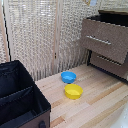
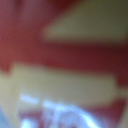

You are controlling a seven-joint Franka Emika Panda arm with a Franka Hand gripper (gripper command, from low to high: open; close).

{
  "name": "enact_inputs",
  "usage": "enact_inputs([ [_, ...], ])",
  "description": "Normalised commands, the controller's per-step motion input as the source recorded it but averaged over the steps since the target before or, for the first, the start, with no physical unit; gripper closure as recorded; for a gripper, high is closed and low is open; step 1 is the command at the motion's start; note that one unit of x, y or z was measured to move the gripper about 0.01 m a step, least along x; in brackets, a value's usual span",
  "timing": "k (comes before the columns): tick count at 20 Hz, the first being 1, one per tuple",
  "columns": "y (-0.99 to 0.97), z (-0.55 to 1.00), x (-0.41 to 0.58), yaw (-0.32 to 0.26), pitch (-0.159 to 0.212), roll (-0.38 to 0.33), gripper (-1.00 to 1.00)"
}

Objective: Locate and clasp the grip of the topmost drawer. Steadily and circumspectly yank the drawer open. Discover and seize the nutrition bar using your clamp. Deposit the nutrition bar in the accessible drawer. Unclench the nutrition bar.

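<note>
The topmost drawer [image 1: 102, 40] has a grey-brown front with a silver bar [image 1: 98, 40]. It stands pulled out of the dark dresser at the exterior view's right, with a dark opening showing above its front. A blurred red and pale yellow patterned surface [image 2: 64, 60] fills the wrist view, very close to the camera. It looks like the nutrition bar's wrapper. The bar does not show in the exterior view. The clamp shows in neither view, and no fingers are visible in the wrist view.
The alike lower drawer [image 1: 111, 64] is shut beneath the top one. A blue bowl [image 1: 68, 77] and a yellow bowl [image 1: 73, 91] sit on the wooden table [image 1: 100, 100]. A black fabric bin [image 1: 20, 97] stands at the exterior view's left, and a wicker screen [image 1: 45, 35] behind.
</note>
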Motion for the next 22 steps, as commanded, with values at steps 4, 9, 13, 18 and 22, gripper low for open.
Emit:
enact_inputs([
  [4,-0.92,0.45,0.022,0.014,0.074,0.074,1.00],
  [9,-0.91,0.33,0.000,0.026,0.115,0.066,1.00],
  [13,-0.91,0.26,0.000,0.028,0.143,0.063,1.00],
  [18,-0.94,0.28,0.000,0.031,0.154,0.039,1.00],
  [22,-0.91,0.25,0.000,0.044,0.180,0.031,1.00],
])
